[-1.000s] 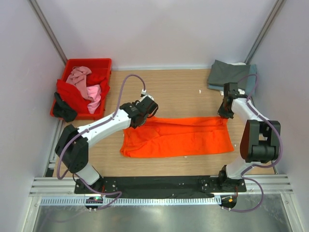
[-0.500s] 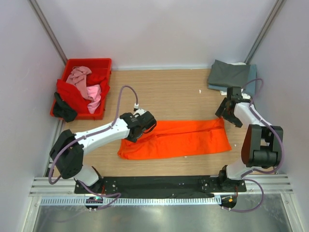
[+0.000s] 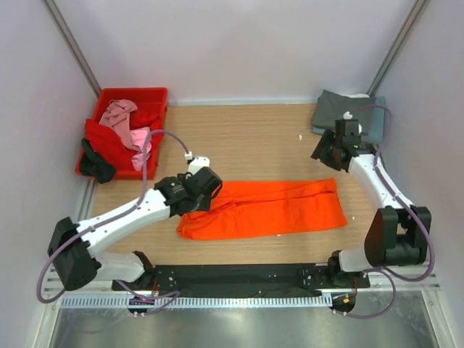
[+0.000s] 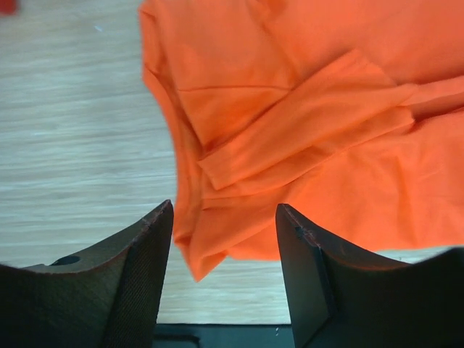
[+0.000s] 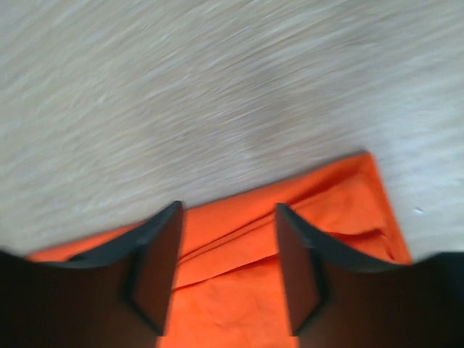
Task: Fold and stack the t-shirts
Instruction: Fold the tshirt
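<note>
Orange shirt point(image 3: 268, 209) is down on the table point(image 3: 254, 138) as a long strip. Its long axis runs left-right across the middle, nearer the arm bases than the back wall. The sides look folded in already. Left wrist view shows a sleeve lying diagonally across the body at the left end.

Left gripper point(image 3: 201, 194) hangs right over that left end, jaws wide, nothing between them. Its wrist view shows cloth straight below and bare wood off to one side.

Right gripper point(image 3: 322, 151) is also wide and empty, over bare wood just beyond the strip's far edge, near the right end. Its wrist view is blurred, but the orange edge and corner sit low in it. We see no contact with the cloth.

We read this as between folds: lengthwise fold done, cross fold not yet done. The next move turns on the strip's axis: the ends have to meet along left-right, so each arm takes its own end. Left is nearer, basically on target. Right would have to come back toward the bases to reach the right end.

Pile point(image 3: 339, 109), grey on blue, sits in the far right corner behind the right gripper, so we'd give stacking to the right arm. Loose shirts point(image 3: 123, 130) lie in the crate point(image 3: 130, 93), far left.
</note>
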Tool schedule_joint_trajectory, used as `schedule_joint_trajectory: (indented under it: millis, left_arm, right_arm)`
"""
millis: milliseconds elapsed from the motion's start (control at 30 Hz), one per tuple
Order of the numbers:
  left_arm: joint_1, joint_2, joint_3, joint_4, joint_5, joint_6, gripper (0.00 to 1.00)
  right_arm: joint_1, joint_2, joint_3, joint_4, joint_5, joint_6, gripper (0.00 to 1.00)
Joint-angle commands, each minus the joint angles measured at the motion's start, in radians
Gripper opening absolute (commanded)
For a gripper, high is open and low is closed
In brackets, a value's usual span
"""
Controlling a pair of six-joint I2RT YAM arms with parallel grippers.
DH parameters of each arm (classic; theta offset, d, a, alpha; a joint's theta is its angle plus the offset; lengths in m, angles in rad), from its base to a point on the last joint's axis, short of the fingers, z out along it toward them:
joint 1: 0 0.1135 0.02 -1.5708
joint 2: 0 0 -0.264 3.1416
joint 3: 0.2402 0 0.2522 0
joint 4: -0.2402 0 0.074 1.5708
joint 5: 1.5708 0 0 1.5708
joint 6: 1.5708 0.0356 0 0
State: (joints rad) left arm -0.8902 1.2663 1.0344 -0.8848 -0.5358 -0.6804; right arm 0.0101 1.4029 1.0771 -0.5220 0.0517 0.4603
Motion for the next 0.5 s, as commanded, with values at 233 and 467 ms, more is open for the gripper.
schedule_joint_trajectory:
  millis: [233,467]
  left_arm:
    - [0.004,0.249,-0.119,0.348,0.082,-0.117,0.52]
    - [0.071,0.370,-0.129,0.438,0.154,-0.120,0.50]
  right_arm:
    - [0.090,0.287,0.023,0.102,-0.185,-0.078,0.40]
    - [0.111,0.286,-0.100,0.105,-0.122,-0.029,0.39]
